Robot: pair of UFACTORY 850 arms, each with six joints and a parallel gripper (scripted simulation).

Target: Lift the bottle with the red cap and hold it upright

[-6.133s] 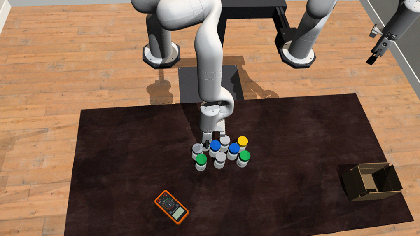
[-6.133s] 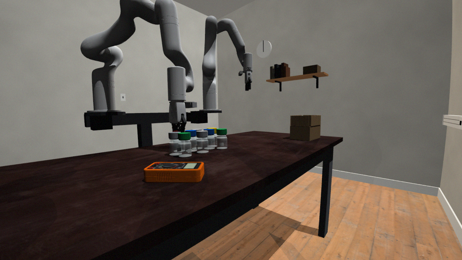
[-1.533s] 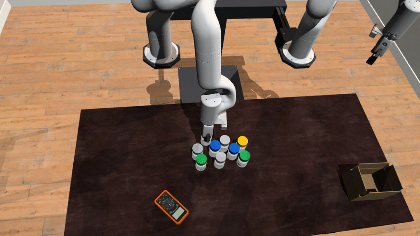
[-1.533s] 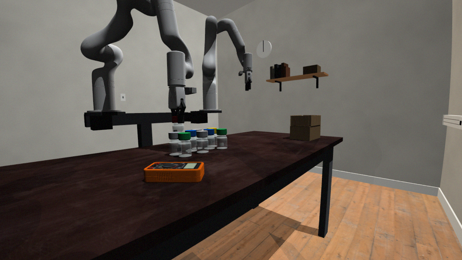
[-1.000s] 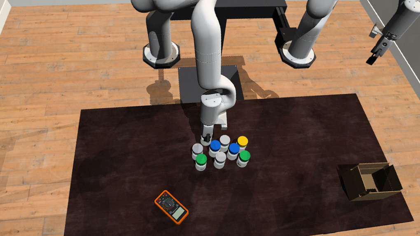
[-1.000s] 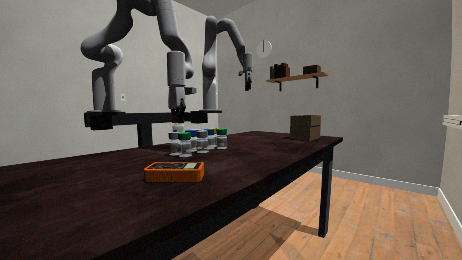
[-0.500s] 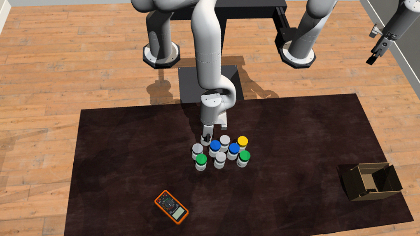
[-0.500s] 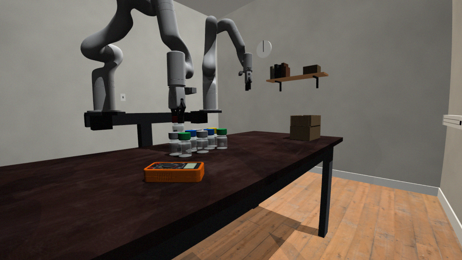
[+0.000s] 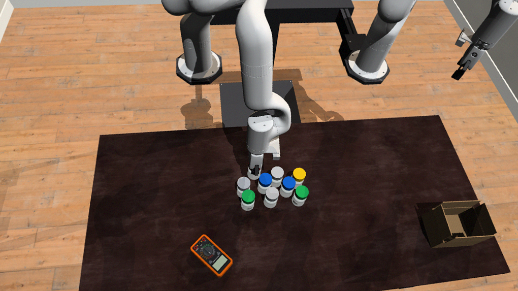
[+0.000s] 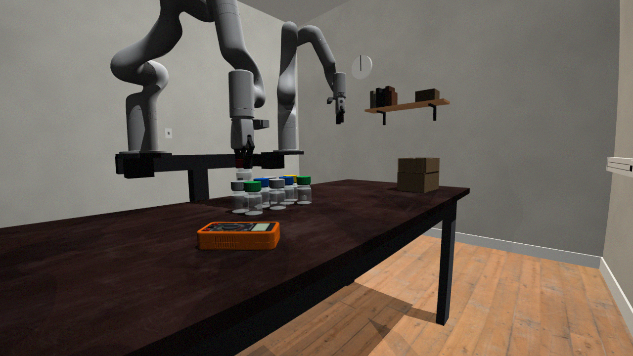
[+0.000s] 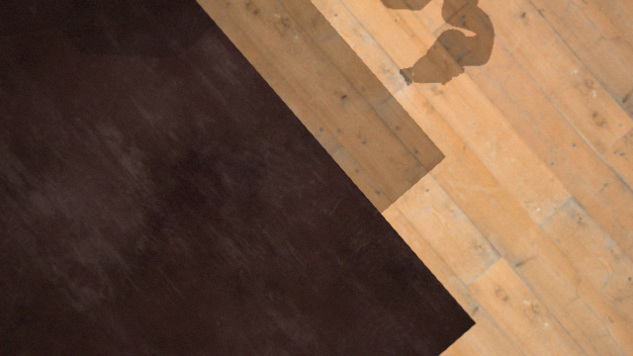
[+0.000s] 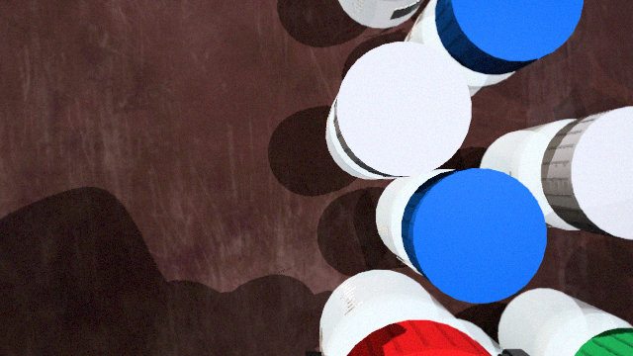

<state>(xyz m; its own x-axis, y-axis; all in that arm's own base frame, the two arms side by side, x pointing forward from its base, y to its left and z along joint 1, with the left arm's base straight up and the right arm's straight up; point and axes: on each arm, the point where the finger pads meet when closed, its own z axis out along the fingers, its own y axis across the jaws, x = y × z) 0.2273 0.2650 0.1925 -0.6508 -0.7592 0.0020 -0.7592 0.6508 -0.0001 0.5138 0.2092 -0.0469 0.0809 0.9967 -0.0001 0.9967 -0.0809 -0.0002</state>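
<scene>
Where the top view opens, one red-capped bottle [image 9: 253, 175] [image 10: 244, 174] [image 12: 376, 307], beside the upright group; right gripper [image 9: 255, 169] [image 10: 244, 162] [image 12: 414, 353], above it. Exterior view: bottle suspended upright, its base apparently raised beyond its neighbours' bases; right gripper clamped on its red cap [image 10: 239, 163] [image 12: 420, 341]; left gripper [image 9: 457, 74] [image 10: 339, 118], fingers apart, well away. Left wrist view: dark table [image 9: 328, 247] [image 10: 132, 265] [image 11: 148, 198] [image 12: 148, 124] edge; no bottle. Right wrist view: red cap at the lower border. Step judged a hold: steady pressure, wrist vertical, no sideways travel.
</scene>
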